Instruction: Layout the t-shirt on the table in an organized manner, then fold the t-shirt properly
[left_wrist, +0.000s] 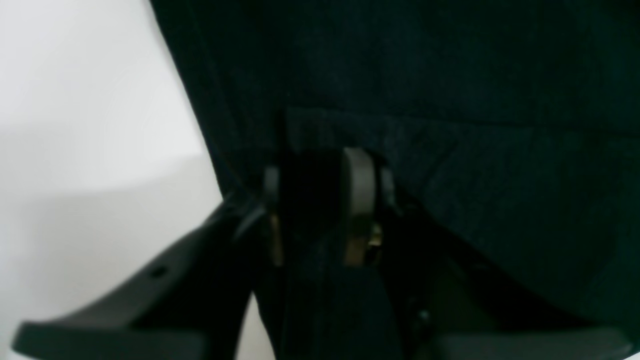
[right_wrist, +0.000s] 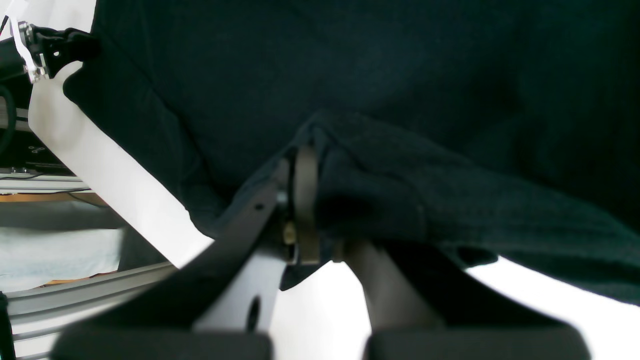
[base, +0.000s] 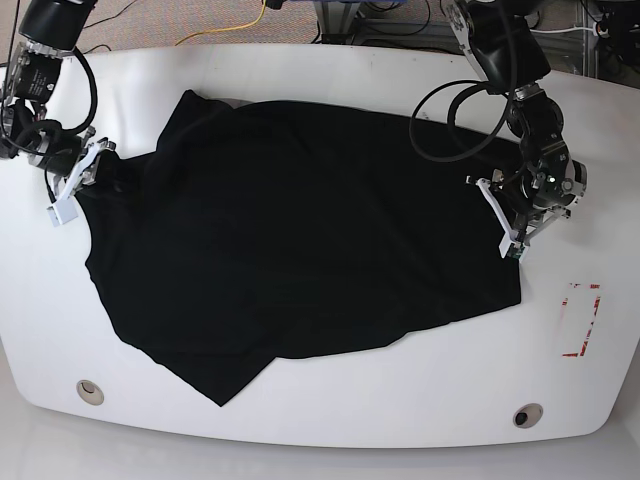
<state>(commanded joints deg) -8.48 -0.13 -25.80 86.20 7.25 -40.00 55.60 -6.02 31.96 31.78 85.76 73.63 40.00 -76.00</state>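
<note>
The black t-shirt lies spread over the middle of the white table, with a corner folded over at its front left. At the shirt's right edge my left gripper is shut on the fabric. In the left wrist view the cloth runs between the left gripper fingers. My right gripper holds the shirt's left edge. Up close in the right wrist view, a bunched fold of the t-shirt is pinched in the right gripper.
Two round grey grommet holes sit near the front edge. A red tape rectangle marks the table's right side. Cables lie on the floor behind. A metal frame shows beyond the table edge.
</note>
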